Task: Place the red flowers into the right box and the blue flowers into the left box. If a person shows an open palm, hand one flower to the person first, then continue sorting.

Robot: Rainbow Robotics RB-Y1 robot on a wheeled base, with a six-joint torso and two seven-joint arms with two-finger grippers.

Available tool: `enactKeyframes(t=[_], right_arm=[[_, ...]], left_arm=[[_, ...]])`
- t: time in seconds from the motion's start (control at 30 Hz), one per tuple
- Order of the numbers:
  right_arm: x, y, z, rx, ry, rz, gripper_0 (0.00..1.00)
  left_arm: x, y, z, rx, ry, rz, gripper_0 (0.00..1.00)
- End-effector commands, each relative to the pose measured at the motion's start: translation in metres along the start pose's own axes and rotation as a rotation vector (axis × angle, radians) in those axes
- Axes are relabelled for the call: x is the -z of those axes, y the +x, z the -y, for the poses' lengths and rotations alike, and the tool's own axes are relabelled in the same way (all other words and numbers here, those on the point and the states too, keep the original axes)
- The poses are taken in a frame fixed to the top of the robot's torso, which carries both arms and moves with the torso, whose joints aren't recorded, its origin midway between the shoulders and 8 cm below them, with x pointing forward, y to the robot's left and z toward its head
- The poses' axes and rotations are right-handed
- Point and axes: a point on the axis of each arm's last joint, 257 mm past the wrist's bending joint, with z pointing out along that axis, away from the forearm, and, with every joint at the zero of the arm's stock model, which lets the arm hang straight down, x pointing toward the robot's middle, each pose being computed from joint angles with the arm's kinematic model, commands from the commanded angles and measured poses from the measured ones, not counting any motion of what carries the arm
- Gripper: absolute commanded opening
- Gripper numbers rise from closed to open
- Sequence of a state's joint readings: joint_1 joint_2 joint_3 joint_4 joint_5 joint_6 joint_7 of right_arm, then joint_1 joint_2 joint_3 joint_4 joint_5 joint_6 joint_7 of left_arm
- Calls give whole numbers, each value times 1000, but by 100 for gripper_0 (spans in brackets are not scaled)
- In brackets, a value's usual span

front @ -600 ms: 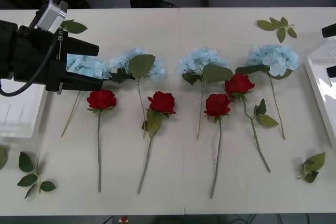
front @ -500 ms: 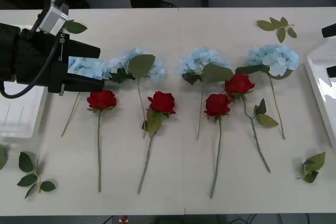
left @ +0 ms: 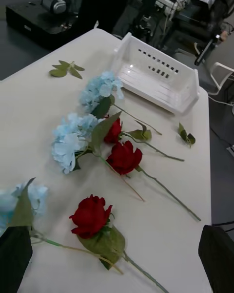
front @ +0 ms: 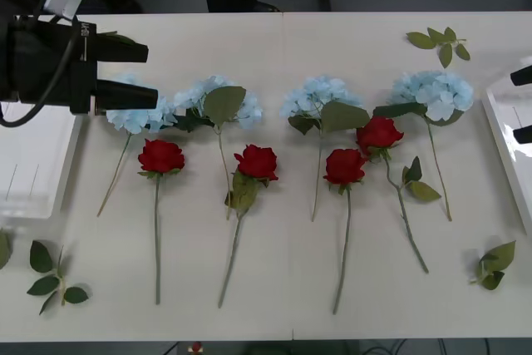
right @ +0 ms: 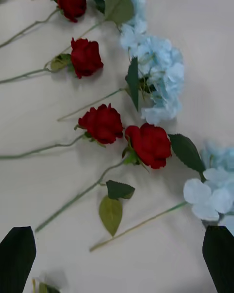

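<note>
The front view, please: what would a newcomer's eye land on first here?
Most striking are the two rows of flowers across the table: four blue flowers behind, four red flowers in front, stems trailing toward the robot. Next is the open left gripper at the leftmost blue bloom, beside the left box.

left arm reached in from the table's left edge, wrist roughly level, wrist camera on top. left gripper [front: 137,73] pointed toward the table's middle, its two black fingers [front: 125,53] spread apart with nothing between them; in its own wrist view the fingertips sat at both bottom corners [left: 117,261]. right arm was parked at the far right edge, right gripper [front: 522,104] fingers also parted, seen at both corners [right: 117,259] in its wrist view.
</note>
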State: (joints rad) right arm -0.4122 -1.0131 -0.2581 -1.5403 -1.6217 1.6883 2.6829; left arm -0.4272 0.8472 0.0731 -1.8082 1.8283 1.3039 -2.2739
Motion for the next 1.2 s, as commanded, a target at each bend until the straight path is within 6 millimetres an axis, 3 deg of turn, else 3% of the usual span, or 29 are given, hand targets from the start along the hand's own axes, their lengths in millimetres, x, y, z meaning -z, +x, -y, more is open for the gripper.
enactKeyframes(t=[0.03,0.23,0.33,0.63,0.73,0.97,1.2], right_arm=[[19,15,24,-174,101,-84,100],[13,52,42,-503,214,-204,100],[3,63,49,-600,261,-244,100],[-47,93,59,-817,386,-331,100],[-64,96,60,-842,402,-320,100],[-93,101,64,-911,399,-298,100],[-123,104,79,-948,411,-297,100]], left_arm=[[18,-13,-26,93,-60,-22,100],[33,16,-68,301,-229,-127,100],[50,35,-83,396,-343,-152,100],[109,138,-114,610,-718,-260,100],[119,162,-122,617,-790,-295,100],[124,193,-145,631,-915,-318,100],[107,205,-166,618,-979,-339,100]])
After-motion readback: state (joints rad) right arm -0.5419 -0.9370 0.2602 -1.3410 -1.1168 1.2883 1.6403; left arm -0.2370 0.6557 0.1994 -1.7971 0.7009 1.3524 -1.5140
